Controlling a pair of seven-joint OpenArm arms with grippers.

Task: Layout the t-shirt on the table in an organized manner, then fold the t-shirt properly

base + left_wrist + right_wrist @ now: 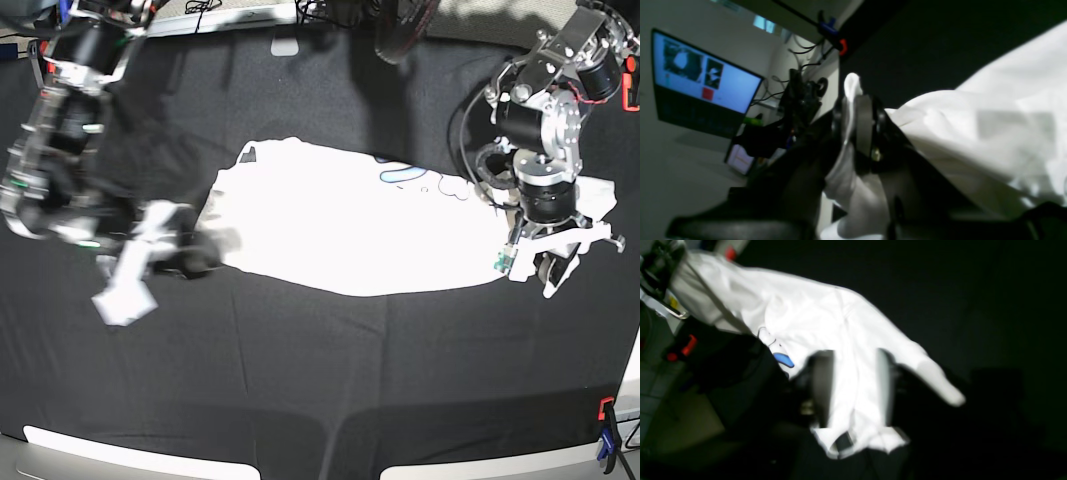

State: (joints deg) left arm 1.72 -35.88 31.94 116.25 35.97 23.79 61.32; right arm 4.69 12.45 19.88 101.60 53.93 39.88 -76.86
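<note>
On black-draped table (330, 360) — t-shirt (360, 235) stretched; left hand (853, 116) pinching it, right hand (853, 386) spread.

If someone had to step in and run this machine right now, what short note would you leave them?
Left hand: shut on one end of the t-shirt.
Right hand: fingers apart and empty, with the cloth beyond them.
T-shirt: stretched across the middle of the table, mostly plain white side up, a bit of print showing at the far edge.
Done: roughly spread.
Left: smooth it flat, then fold.
</note>
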